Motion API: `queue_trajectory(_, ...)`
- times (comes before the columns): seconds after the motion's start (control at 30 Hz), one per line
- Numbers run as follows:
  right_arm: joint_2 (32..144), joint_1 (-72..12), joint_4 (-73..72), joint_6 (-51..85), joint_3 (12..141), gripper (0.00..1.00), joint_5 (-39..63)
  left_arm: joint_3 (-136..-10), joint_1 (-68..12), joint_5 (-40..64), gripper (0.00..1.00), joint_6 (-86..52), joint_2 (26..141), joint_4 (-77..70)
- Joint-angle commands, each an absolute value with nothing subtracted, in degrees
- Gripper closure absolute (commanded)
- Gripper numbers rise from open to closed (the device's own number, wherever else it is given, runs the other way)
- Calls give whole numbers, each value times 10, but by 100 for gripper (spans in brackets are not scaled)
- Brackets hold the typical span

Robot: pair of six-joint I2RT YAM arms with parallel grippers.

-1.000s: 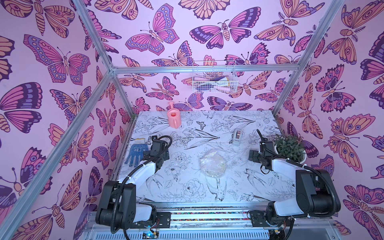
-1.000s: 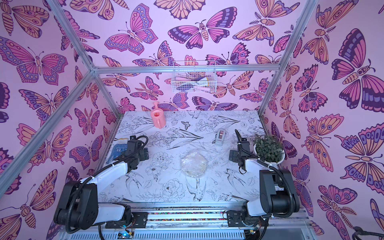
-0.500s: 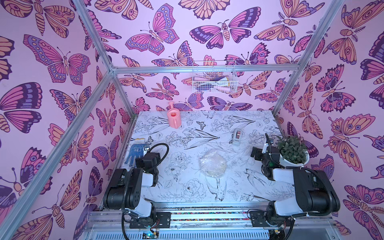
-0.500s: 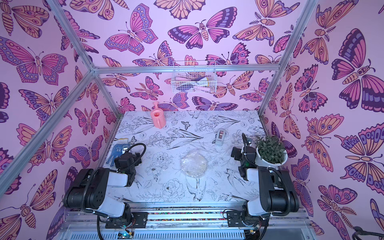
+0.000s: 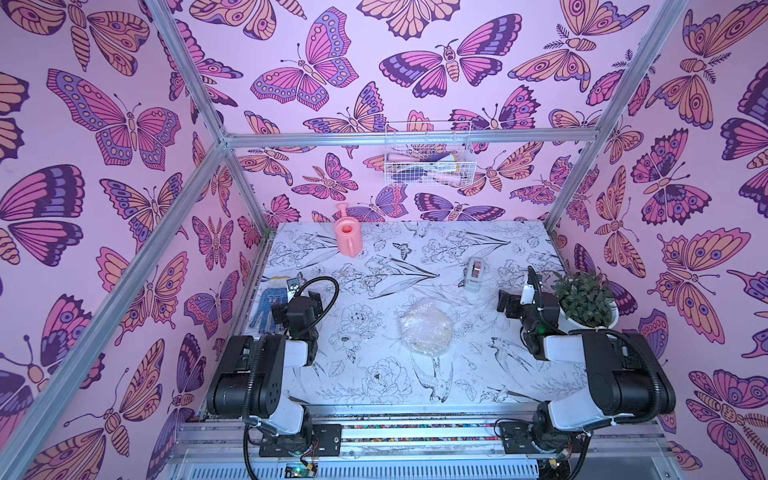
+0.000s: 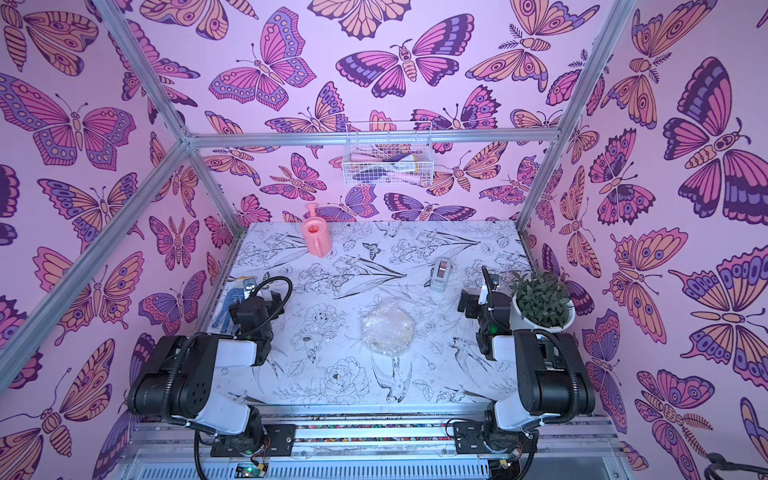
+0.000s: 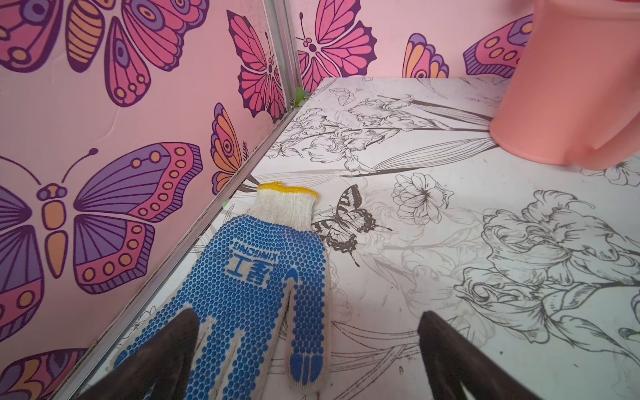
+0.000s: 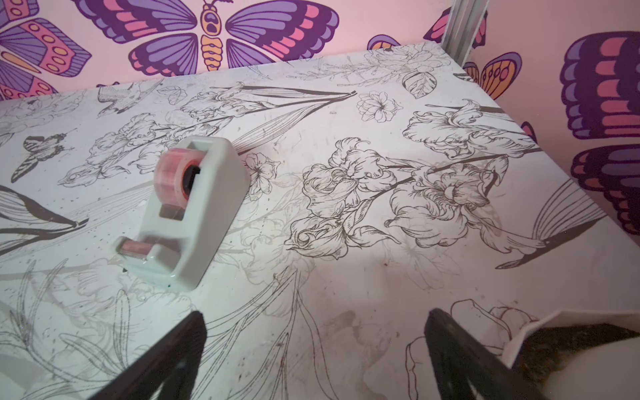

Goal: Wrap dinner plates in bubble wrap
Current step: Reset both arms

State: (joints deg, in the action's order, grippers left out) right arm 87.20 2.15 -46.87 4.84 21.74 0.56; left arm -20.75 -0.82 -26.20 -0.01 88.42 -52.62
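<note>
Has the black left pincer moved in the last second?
Yes. The left pincer moved to the left, away from the pink plastic watering can.

The bubble wrap (image 5: 424, 326), a clear, shiny, crinkled plastic sheet of small air bubbles, is gathered into a compact, rounded, roughly six-sided bundle. In both top views the bundle (image 6: 388, 326) lies flat near the middle of the white table printed with black line-drawn flowers (image 5: 374, 266).

The dinner plate (image 5: 430, 340), a small round cream-white ceramic plate, lies inside the bundle. It shows only as a pale cream tint through the film, strongest in the part nearer the table's front edge. Folded film covers every visible side of it. Its rim pattern cannot be made out.
</note>
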Motion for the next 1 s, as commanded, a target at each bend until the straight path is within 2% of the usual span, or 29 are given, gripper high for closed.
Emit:
queue_trajectory(0.0,874,15,-464,29,239,1,19,-200,-11,-268,1,5,888,-545)
queue_trajectory(0.37,864,11,-471,29,229,1,10,-200,-11,-268,1,5,888,-545)
queue_trajectory(0.5,858,11,-561,-1,178,1,82,-200,-11,-268,1,5,888,-545)
queue_trajectory(0.6,861,11,-522,-1,199,1,83,-200,-11,-268,0,5,888,-545)
queue_trajectory(0.63,859,12,-509,4,205,1,67,-200,-11,-35,1,5,888,-545)
queue_trajectory(0.77,863,12,-470,21,228,1,32,-203,-10,-29,0,25,888,-541)
queue_trajectory(0.97,865,12,-474,22,228,1,33,-208,-5,-7,0,30,890,-531)
